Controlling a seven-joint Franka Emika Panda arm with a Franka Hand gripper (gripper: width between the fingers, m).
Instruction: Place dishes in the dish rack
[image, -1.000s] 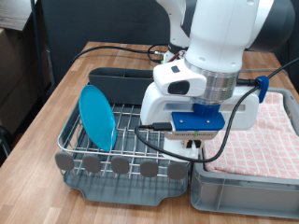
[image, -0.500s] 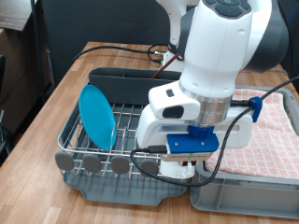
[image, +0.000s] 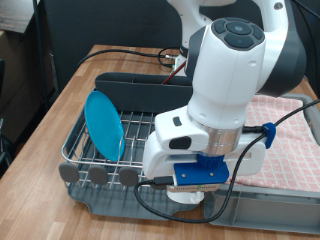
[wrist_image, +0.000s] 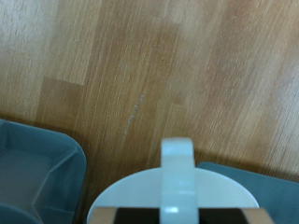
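Observation:
The light-blue plate (image: 102, 124) stands upright in the silver wire dish rack (image: 75, 150), at the exterior view's left. My gripper (wrist_image: 175, 217) is shut on the white mug (wrist_image: 176, 191); in the wrist view the mug's rim and handle sit right at the fingers. In the exterior view the arm's hand hides the fingers, and a bit of the white mug (image: 188, 196) shows under it, low over the rack's front right corner. The wooden spoon stands in the rack's grey compartment at the back, partly hidden by the arm.
A row of grey discs (image: 100, 177) lines the rack's front edge, with a tall grey compartment (image: 130, 80) at the back. The grey crate (image: 262, 215) lined with pink checked cloth (image: 292, 145) stands right of the rack. Black cables trail over the rack.
The arm has moved down and towards the exterior view's bottom, from over the rack's right edge to its front right corner. The plate has not moved.

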